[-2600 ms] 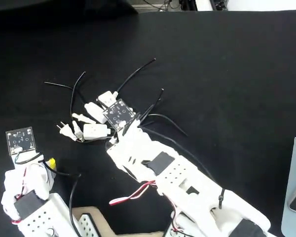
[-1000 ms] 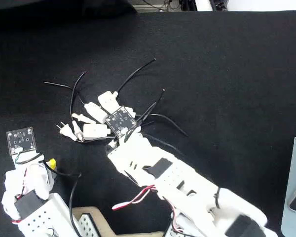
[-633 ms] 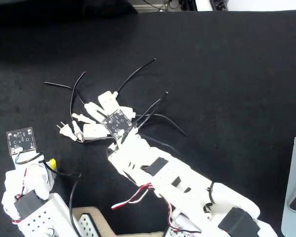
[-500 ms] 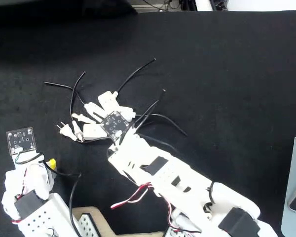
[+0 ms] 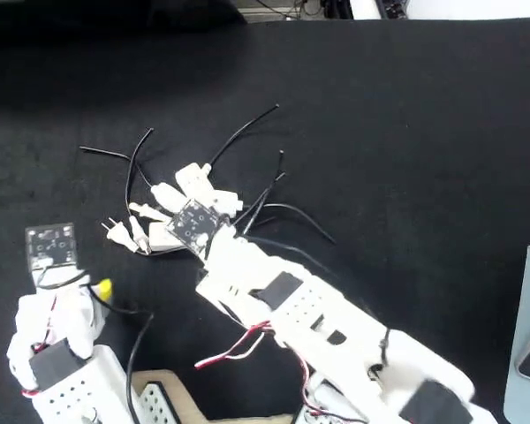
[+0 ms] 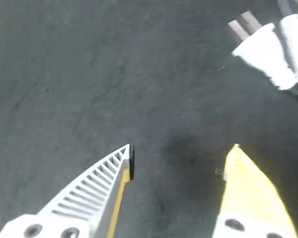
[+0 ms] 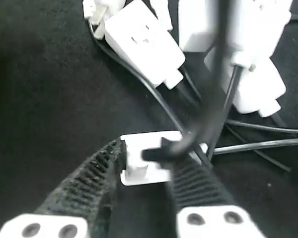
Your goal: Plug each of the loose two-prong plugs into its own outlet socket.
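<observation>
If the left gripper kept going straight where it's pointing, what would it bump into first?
Probably just the black cloth-covered table. The left gripper aims at bare cloth; the white two-prong plug lies off to one side. Depth is unclear.

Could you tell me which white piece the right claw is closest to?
The small white piece with a black cable across it, just past the tips of the right claw; the other white pieces lie loose in the pile beyond.

White plugs, black cords, black table, yellow-and-white left claw.
</observation>
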`<act>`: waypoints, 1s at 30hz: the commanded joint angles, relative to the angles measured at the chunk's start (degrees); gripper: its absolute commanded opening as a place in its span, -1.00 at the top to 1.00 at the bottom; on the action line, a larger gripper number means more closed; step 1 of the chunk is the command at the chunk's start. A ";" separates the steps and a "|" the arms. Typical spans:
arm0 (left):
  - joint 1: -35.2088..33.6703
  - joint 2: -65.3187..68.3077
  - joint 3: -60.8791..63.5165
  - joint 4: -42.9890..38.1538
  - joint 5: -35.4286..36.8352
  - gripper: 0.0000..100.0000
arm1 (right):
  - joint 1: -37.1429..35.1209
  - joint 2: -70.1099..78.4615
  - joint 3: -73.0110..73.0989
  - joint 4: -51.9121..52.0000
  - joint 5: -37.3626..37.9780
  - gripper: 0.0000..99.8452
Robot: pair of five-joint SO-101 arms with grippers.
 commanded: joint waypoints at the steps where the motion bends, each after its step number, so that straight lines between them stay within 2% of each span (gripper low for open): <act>1: 6.11 -0.44 -6.90 2.46 0.44 0.22 | -1.76 -10.15 -9.54 13.01 -3.25 0.49; 5: 10.77 -0.35 -9.10 2.20 0.97 0.22 | -2.11 -18.86 -15.52 23.30 -4.22 0.49; 9: 18.86 0.00 -10.59 2.20 1.41 0.22 | -1.14 -26.07 -17.19 30.59 -8.00 0.60; 14: 29.67 0.44 -11.38 2.37 4.84 0.21 | 1.76 -32.04 -14.29 34.55 -13.19 0.72; 22: 39.87 15.12 -13.67 -2.81 7.65 0.20 | 16.00 -35.91 -9.89 37.45 -17.49 0.72; 30: 47.96 38.95 -19.56 -13.63 10.55 0.21 | 28.40 -35.91 -2.77 31.82 -17.23 0.71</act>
